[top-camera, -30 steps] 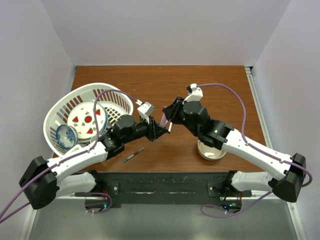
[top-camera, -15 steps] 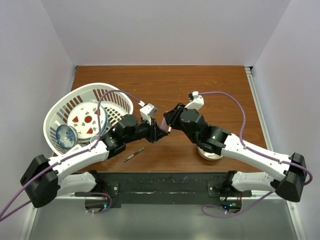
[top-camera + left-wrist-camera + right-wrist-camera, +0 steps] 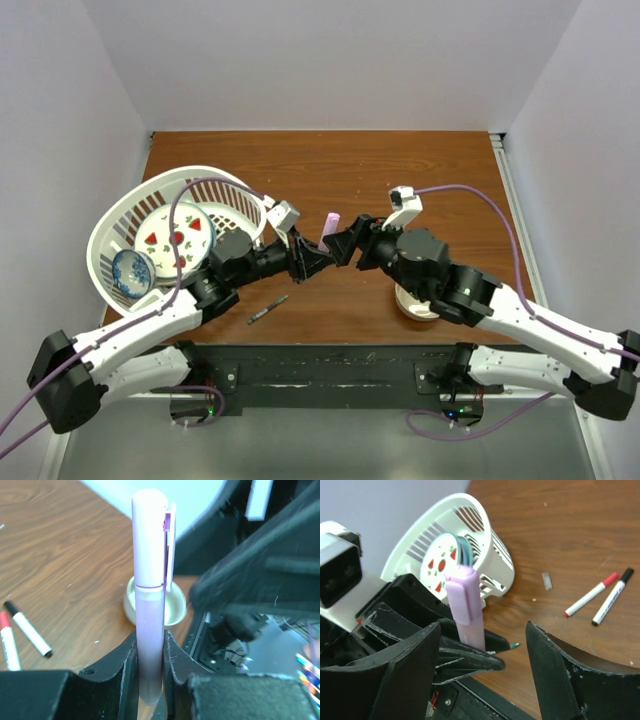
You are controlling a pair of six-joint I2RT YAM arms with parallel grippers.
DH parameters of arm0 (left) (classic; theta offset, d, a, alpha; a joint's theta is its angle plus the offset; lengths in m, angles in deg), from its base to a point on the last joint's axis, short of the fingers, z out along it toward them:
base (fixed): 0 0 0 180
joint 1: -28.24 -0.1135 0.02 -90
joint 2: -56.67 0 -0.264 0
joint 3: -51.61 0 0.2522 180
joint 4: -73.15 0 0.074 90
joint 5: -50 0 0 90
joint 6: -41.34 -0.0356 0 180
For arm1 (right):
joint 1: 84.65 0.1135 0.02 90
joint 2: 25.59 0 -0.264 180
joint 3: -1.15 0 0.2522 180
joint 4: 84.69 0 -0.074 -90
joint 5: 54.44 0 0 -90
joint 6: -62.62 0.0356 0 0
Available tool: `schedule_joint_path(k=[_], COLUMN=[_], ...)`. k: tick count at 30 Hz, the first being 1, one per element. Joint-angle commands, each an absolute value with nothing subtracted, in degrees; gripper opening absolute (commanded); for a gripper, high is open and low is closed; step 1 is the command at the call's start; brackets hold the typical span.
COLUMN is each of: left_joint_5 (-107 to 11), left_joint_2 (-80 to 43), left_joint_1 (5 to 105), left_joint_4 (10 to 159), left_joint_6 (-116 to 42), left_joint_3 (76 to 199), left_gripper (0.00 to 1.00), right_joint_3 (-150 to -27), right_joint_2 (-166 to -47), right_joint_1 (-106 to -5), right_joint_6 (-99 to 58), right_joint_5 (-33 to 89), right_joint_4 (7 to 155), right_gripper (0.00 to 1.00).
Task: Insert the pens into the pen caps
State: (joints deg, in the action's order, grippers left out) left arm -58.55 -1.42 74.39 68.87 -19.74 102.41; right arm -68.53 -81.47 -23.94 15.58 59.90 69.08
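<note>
Left wrist view: who has the pink pen point(image 3: 150, 610)?
Left fingers point(image 3: 127, 655) clamp its barrel, pale cap point(image 3: 149, 535) on top; the lower end shows in front of them.
And the right fingers point(image 3: 555, 665)?
Spread wide around it, not touching.

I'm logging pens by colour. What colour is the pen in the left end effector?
Pale pink; the pen shows best in the left wrist view.

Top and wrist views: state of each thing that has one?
pink pen: capped, upright in left pincer
left pincer: shut on pink pen
right pincer: open, empty
red-capped marker: capped, lying flat
black-capped marker: capped, lying flat
dark grey pen: lying flat, cap unclear
basket: standing upright
</note>
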Motion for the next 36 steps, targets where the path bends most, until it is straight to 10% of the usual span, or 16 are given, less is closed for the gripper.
schedule_joint_path(k=[1,26,29,34,36], left_joint_5=[-66.0,-81.7,-81.9,-81.4,-80.8], left_joint_2=[2.9,4.5,4.0,3.0,2.4], left_joint_1=[74.3,74.2,74.3,74.2,74.3], left_joint_4=[66.1,49.2,48.5,48.3,47.8], left_joint_6=[-19.4,-10.4,-10.3,-11.0,-11.3], left_joint_3=[100.4,96.0,96.0,97.3,98.2], left_gripper=[0.00,0.00,0.00,0.00,0.00], right_joint_3=[-71.9,-73.6,-73.3,-71.0,-69.1], right_joint_2=[-78.0,-75.7,-76.1,-77.2,-78.4], right_joint_1=[-23.7,-23.7,-23.7,-23.7,-23.7], right_joint_6=[5.2,1.9,2.2,3.6,4.9], right_joint_5=[53.6,35.7,34.4,30.6,28.1], right_joint_4=[68.9,73.2,73.5,74.9,75.7], right_gripper=[0.78,0.55,0.45,0.00,0.00])
